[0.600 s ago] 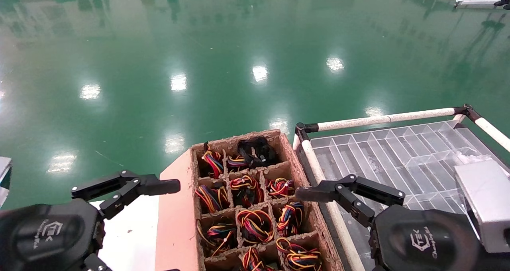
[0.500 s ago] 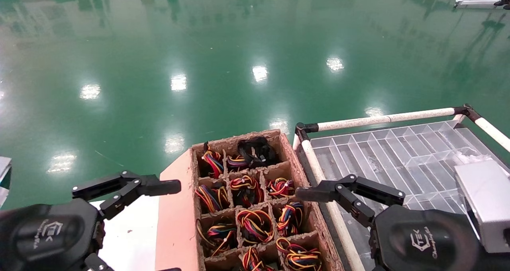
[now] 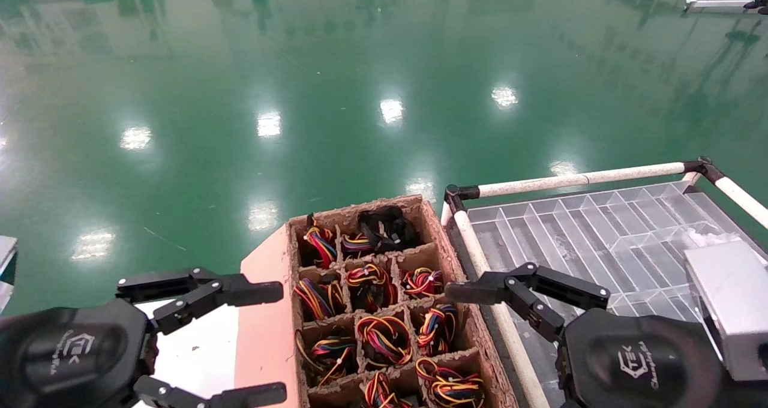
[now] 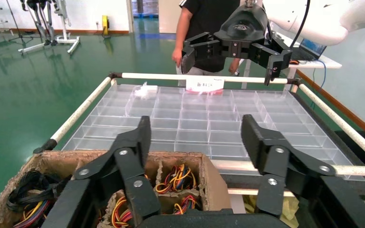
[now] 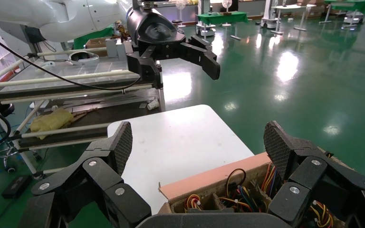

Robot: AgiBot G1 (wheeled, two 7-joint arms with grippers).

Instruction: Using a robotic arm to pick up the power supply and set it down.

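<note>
No grey box of a power supply shows. Only bundles of multicoloured wires and black cables (image 3: pixel 384 339) lie in the cells of a brown pulp crate (image 3: pixel 445 249). My right gripper (image 5: pixel 199 142), the one beside the silver camera block (image 3: pixel 729 300), hovers open just right of the crate; one of its fingers (image 3: pixel 480 289) reaches over the crate's right rim. My left gripper (image 3: pixel 273 341) is closing, over the white table at the crate's left side. Neither holds anything. Each wrist view looks across the crate at the other gripper.
A clear divided plastic tray (image 3: pixel 600 228) lies in a white pipe frame (image 3: pixel 576 179) to the right of the crate. A pink board (image 3: pixel 264 336) lines the crate's left side, next to the white table (image 3: pixel 198 348). A person (image 4: pixel 204 28) stands beyond the frame. Green floor lies ahead.
My left gripper has begun to close, and its lower finger has come further into view. The right gripper has not moved.
</note>
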